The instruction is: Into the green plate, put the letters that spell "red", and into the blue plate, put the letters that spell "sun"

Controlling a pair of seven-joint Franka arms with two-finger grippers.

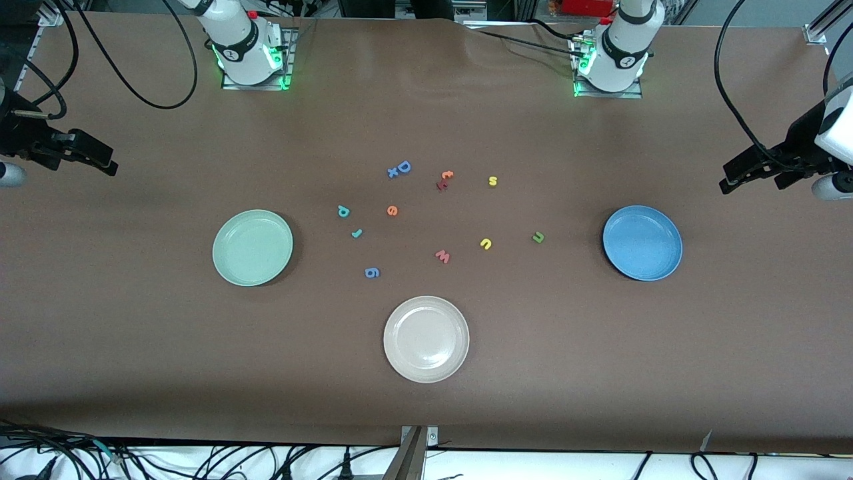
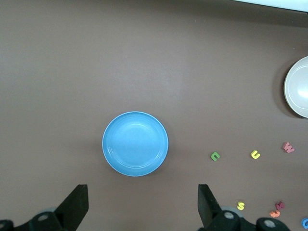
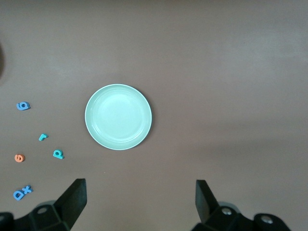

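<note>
The green plate (image 1: 252, 247) (image 3: 118, 117) lies toward the right arm's end and the blue plate (image 1: 642, 242) (image 2: 135, 143) toward the left arm's end. Between them lie a teal "d" (image 1: 343, 211) (image 3: 57, 154), a teal "r" (image 1: 356, 233) (image 3: 43, 137), an orange "e" (image 1: 392, 211) (image 3: 19, 158), a yellow "s" (image 1: 492, 181) (image 2: 240, 205), a yellow u shape (image 1: 486, 244) (image 2: 255, 154) and a green u shape (image 1: 538, 237) (image 2: 215, 156). Both plates hold nothing. My left gripper (image 1: 728, 181) (image 2: 143, 193) hangs open over bare table at its end. My right gripper (image 1: 110, 165) (image 3: 139, 188) hangs open likewise.
A beige-white plate (image 1: 426, 339) (image 2: 301, 86) sits nearest the front camera. Other letters lie among the task's: a blue "D" (image 1: 404, 167) with a blue "x" (image 1: 393, 173), an orange "t" (image 1: 447, 175), a pink "w" (image 1: 442, 256) (image 2: 288, 147) and a blue "6" shape (image 1: 372, 272) (image 3: 22, 106).
</note>
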